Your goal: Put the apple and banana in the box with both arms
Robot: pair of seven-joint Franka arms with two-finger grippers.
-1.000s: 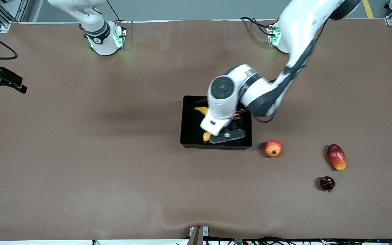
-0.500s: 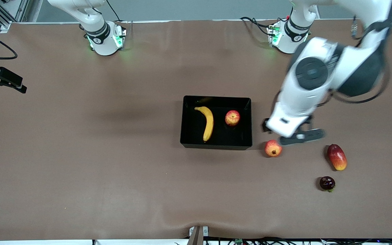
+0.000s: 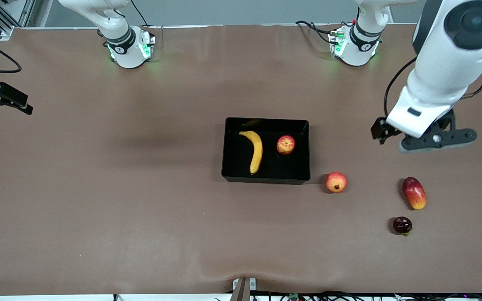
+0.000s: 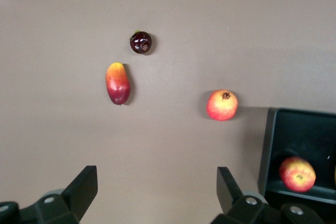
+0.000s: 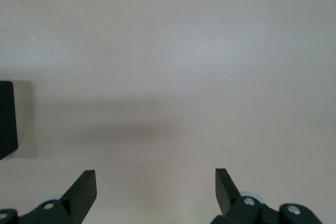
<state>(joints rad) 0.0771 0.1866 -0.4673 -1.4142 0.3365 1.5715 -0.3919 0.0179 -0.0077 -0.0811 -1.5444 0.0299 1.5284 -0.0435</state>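
Front view shows no readable writing; left gripper point(image 3: 423, 140) and right gripper point(image 5: 156, 190) hang spread, empty.

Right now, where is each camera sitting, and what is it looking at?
Front view: high across the table, facing both arms; box holds banana and apple.
Left wrist view: on the left arm, looking down past the open left gripper at the pomegranate and mango; it shares the apple with the front view.
Right wrist view: on the right arm, open right gripper over bare table.
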